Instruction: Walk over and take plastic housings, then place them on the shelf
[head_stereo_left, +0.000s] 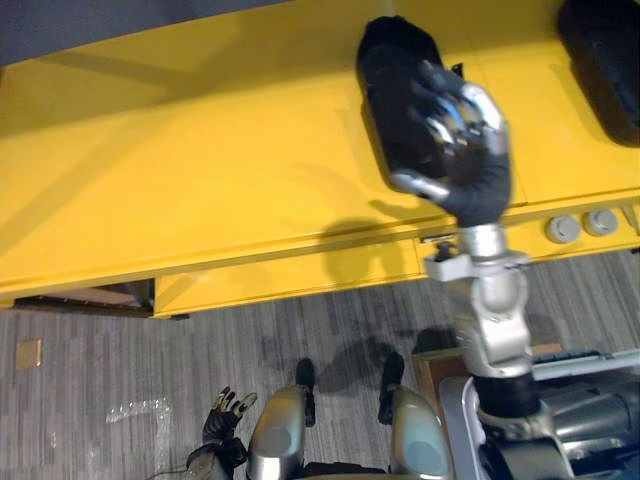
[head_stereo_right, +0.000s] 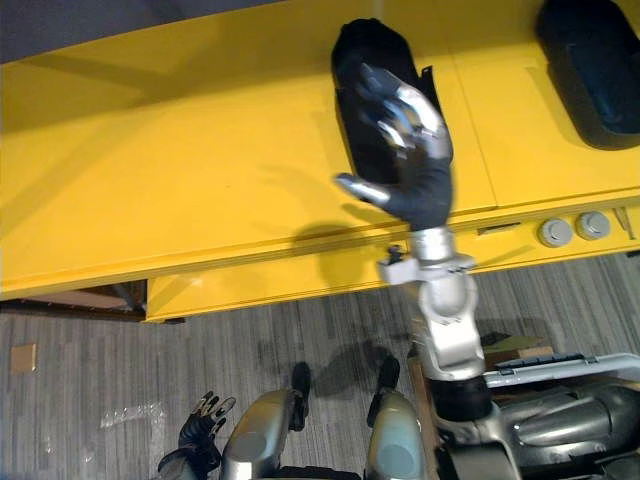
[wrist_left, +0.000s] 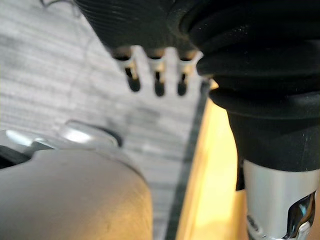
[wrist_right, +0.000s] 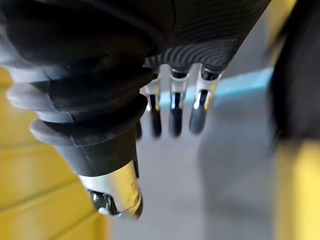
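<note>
From where I stand, the robot is at the long yellow worktop (head_stereo_left: 200, 170) with its right hand (head_stereo_left: 455, 125) raised over a black plastic housing (head_stereo_left: 390, 80) that lies lengthwise toward the worktop's far side. The hand's fingers (wrist_right: 174, 117) hang loosely apart, the thumb juts out to one side, and nothing is between them. It overlaps the housing from the head view, but I cannot tell whether it touches it. A second housing (head_stereo_left: 605, 55) lies well apart at the far right corner, and two grey round knobs (head_stereo_left: 563, 229) sit on the front edge below it. The left hand (head_stereo_left: 225, 412) hangs low over the grey floor (head_stereo_left: 100, 350), fingers relaxed and empty. I'd say the grasp is not yet made, and that is where the trouble could come. The housing looks smooth, rounded and wide for one hand, so a closing grip may catch only an edge and let it slide out or tip. A push from above could also shove it farther back toward the rear edge. Reaching that deep from two legs, the robot may lean in and bump the worktop front.
</note>
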